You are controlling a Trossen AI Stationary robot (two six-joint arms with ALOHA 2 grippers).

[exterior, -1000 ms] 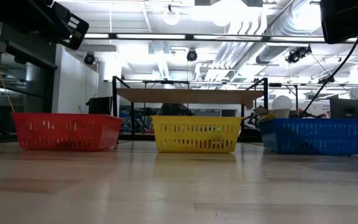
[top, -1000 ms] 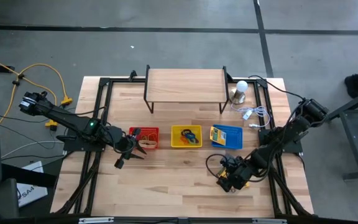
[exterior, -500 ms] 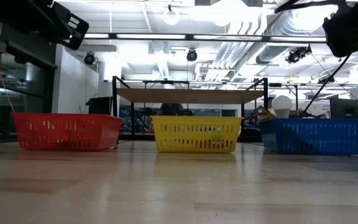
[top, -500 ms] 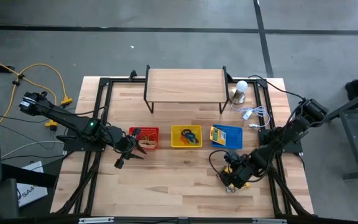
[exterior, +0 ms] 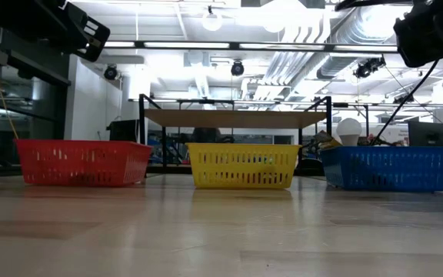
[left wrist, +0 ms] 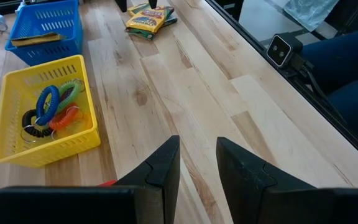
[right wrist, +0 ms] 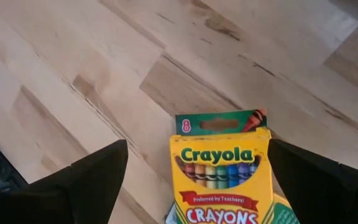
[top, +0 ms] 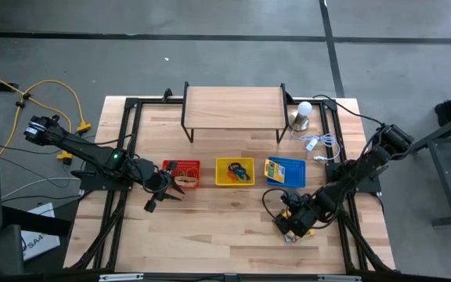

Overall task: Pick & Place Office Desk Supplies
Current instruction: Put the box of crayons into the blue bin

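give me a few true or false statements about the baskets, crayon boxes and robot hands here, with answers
1. The yellow basket holds coloured coil rings. True.
2. The right hand is shut on a rubber band. False: it is open, with a crayon box between its fingers.
3. Three baskets stand in a row: red, yellow, blue. True.
4. The left hand holds a crayon box. False: its fingers are empty, above bare table.
5. The blue basket sits on the raised shelf. False: it sits on the table.

Coloured rings [left wrist: 51,112] in yellow basket [left wrist: 17,152]
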